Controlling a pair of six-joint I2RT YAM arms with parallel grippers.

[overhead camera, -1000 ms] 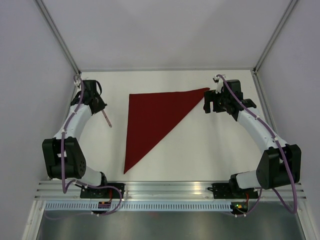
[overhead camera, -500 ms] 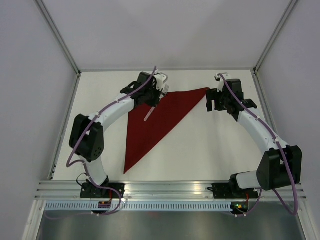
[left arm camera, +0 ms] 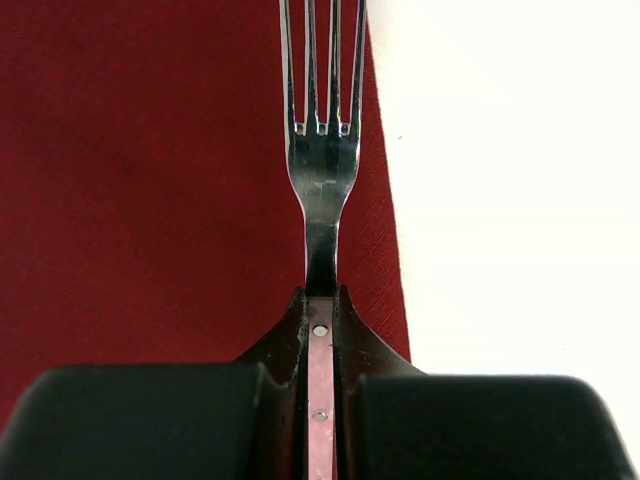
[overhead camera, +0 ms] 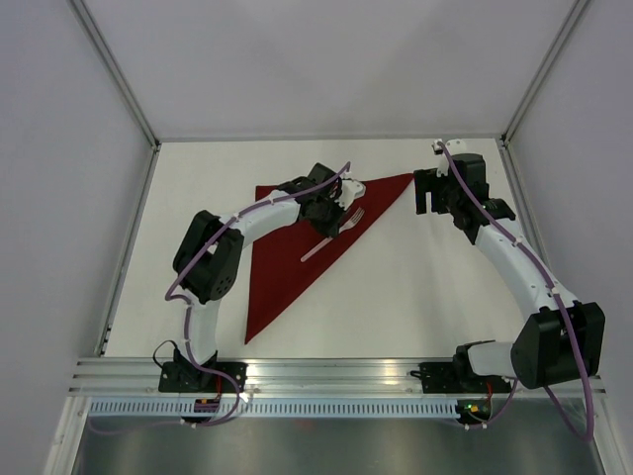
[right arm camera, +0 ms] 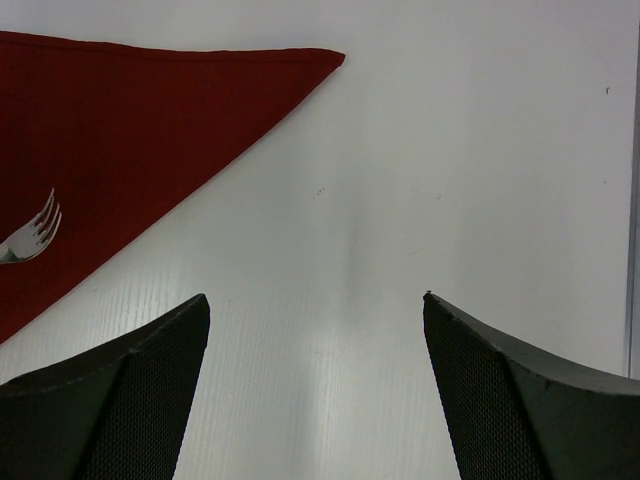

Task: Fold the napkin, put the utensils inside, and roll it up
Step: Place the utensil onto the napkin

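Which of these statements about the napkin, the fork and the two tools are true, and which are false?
1. The napkin lies folded as a triangle. True.
2. The fork has its tines over the bare table. False: they are over the napkin, close to its edge.
3. The left tool grips the fork by its handle. True.
4. The right tool is shut on the napkin's corner. False: it is open and holds nothing.

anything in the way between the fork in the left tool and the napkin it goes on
Nothing visible. The left tool grips the fork by its handle, directly over bare napkin, with the tines near the cloth's diagonal edge.
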